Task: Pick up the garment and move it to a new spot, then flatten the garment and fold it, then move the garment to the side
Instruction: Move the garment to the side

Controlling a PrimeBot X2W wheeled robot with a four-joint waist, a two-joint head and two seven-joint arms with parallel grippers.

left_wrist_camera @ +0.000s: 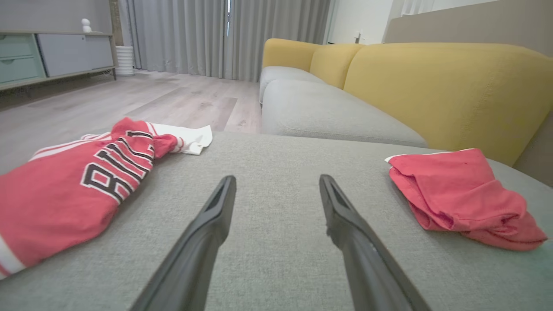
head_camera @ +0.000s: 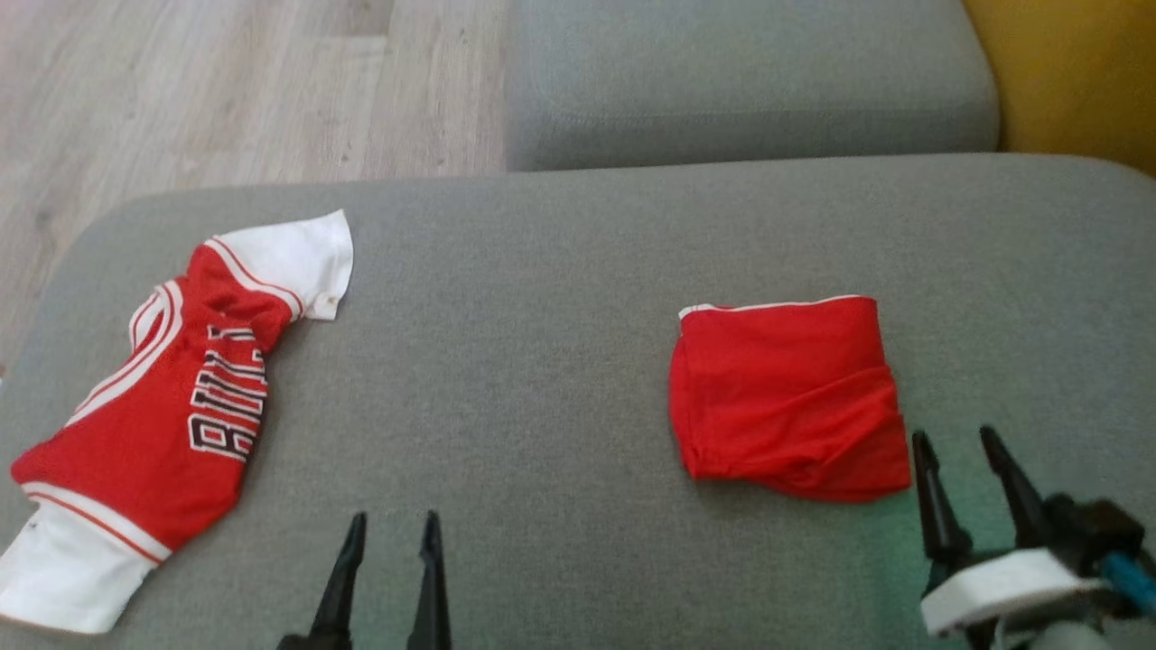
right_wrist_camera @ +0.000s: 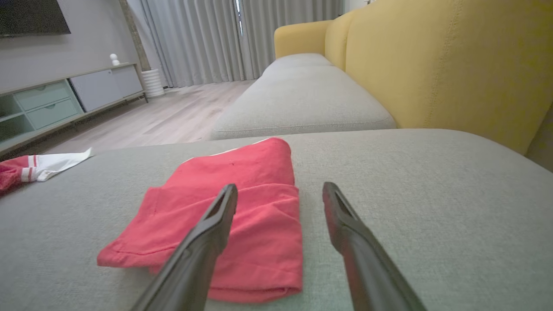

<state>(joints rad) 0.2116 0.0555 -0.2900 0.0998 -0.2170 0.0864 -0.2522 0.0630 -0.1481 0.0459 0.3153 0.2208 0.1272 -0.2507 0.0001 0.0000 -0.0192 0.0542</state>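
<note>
I see two grippers nearest the camera, both empty. The left gripper [head_camera: 395, 516] has its jaws spread over bare fabric. The right gripper [head_camera: 953, 433] also has its jaws spread, with the tips just beside the near right corner of the folded red garment [head_camera: 790, 397]. I cannot tell whether a finger touches the cloth. Both work over one wide grey seat cushion [head_camera: 542, 271], which carries two garments, well apart. The folded red garment lies to the right as a compact rectangle with a thin white trim along its far edge. The red-and-white jersey [head_camera: 172, 397] lies crumpled at the left edge of the cushion, with its black lettering facing up. One white sleeve points away from me and the other lies toward the near left corner. Bare cushion fabric lies between the left gripper and the jersey, and also between the two garments. Beyond this cushion I count two more grey seat cushions [head_camera: 750, 81]. On their right is a yellow backrest [left_wrist_camera: 432, 86], which shows three sections in the left wrist view. Pale wood floor [head_camera: 226, 90] runs along the left. Farthest away stand one low sideboard [left_wrist_camera: 52, 56] with one small white figure [left_wrist_camera: 86, 25] on top, one ribbed white cylinder [left_wrist_camera: 125, 60] and grey curtains [left_wrist_camera: 194, 34].
</note>
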